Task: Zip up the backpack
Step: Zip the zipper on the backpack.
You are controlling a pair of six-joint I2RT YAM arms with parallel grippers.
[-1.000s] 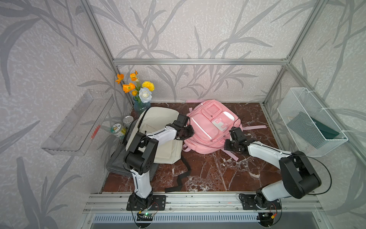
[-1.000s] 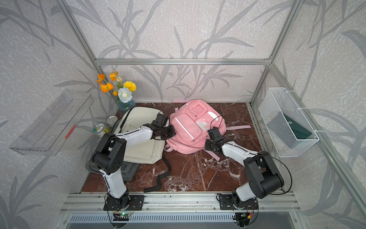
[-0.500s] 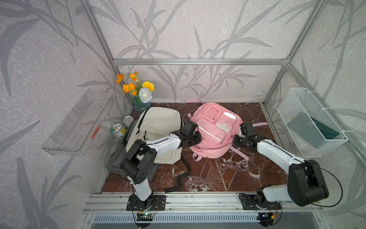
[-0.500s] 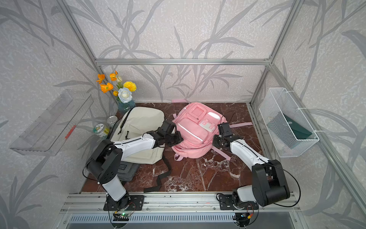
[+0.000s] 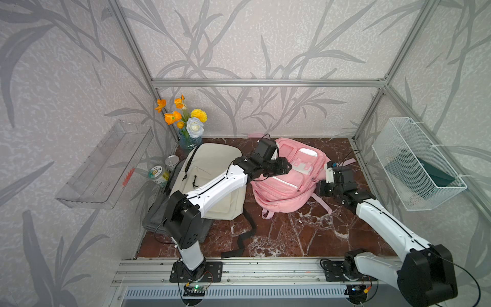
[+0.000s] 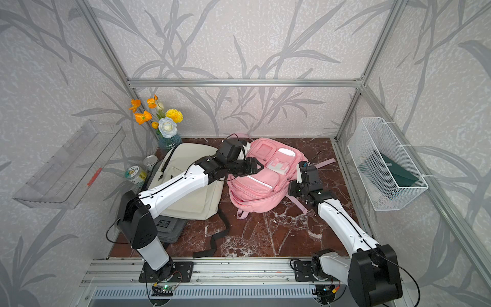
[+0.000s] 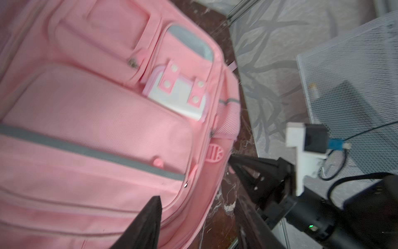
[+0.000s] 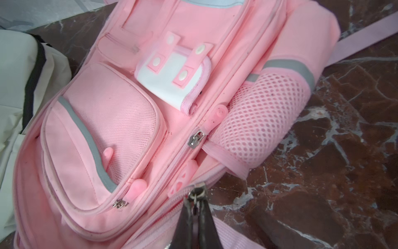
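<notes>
I have the pink backpack (image 5: pixel 288 186) lying face up toward the back of the bench (image 5: pixel 292 239), a little right of the middle, with its far edge near the back wall. Its left edge runs just beside the cream backpack (image 5: pixel 212 170); I cannot tell whether the two touch.

My right pincer (image 8: pixel 195 215) is pressed together, pinching the zipper pull (image 8: pixel 195 194) on the pack's right side, near the mesh side pocket (image 8: pixel 258 120). In a top view it sits low at that edge (image 6: pixel 291 189), and the bench's right rim and the frame post are near behind the wrist.

My left pincer (image 7: pixel 200 224) is spread and holds nothing. One of its fingers (image 7: pixel 148 222) is over pink fabric, and the other seems to lie just past the pack's edge. That arm reaches in across the cream backpack.

Bare marble runs from the pack's near edge to the front rail, crossed on the left by a black strap (image 5: pixel 247 228). The wire basket (image 5: pixel 417 164) hangs on the right wall, apart from the right arm.
</notes>
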